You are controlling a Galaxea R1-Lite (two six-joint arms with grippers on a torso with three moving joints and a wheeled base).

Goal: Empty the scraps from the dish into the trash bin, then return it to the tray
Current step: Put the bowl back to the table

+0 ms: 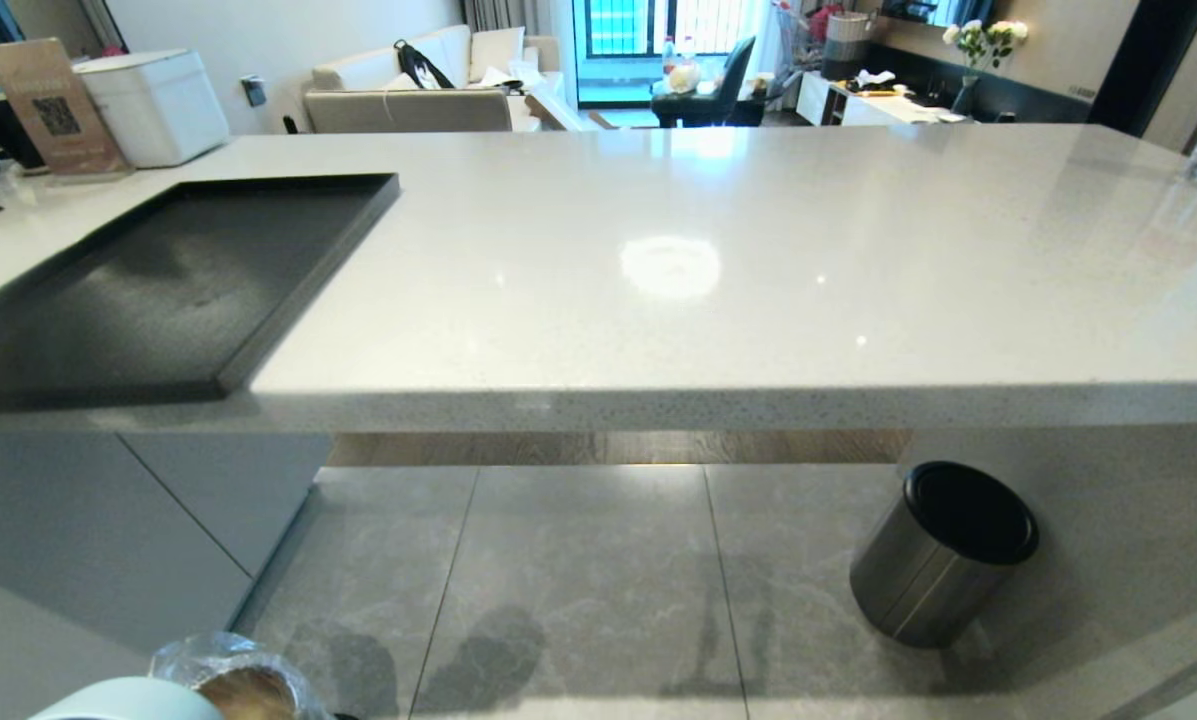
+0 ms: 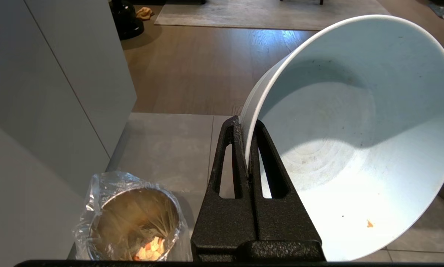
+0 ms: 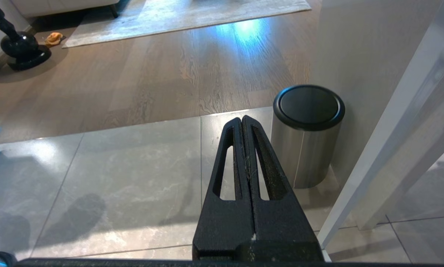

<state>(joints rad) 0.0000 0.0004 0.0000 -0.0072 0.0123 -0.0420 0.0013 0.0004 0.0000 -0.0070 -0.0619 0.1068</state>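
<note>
— Inspector: Your left gripper (image 2: pixel 248 148) is clamped on the dish (image 2: pixel 355 141) rim, dish tilted, one orange crumb left inside. Scraps (image 2: pixel 149 250) lie in the bagged bin (image 2: pixel 132 222) on the floor, near left.

— Operator: And the right?

— Inspector: Your right gripper (image 3: pixel 243 148) is closed, empty. Tray (image 1: pixel 173 290) sits bare on the counter (image 1: pixel 758 280), left. The sign's (image 1: pixel 53 105) writing is unreadable.

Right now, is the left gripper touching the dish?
Touching. The left wrist view shows the left gripper with its fingers closed on the rim of the dish, one inside the wall, one outside.
</note>
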